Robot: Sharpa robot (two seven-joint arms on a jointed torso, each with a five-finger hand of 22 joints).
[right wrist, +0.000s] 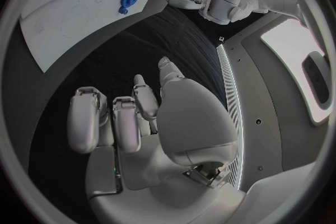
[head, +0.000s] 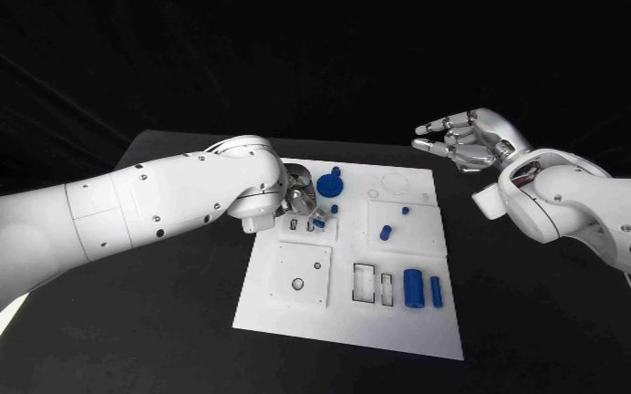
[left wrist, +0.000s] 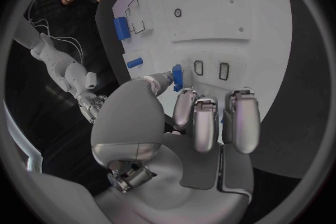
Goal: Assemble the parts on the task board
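The white task board lies in the middle of the black table. My left hand hovers low over the board's far left part, by two small slots. Its thumb and a finger pinch a small blue part right beside those slots. A round blue part lies just beyond the hand. Two small blue parts sit mid-board, and a thick blue cylinder lies next to a thinner one near the front right. My right hand is raised beyond the board's far right corner, fingers loosely bent, holding nothing.
A raised square plate with holes sits on the board's front left. Two rectangular cut-outs lie beside the cylinders. Black table surrounds the board on all sides.
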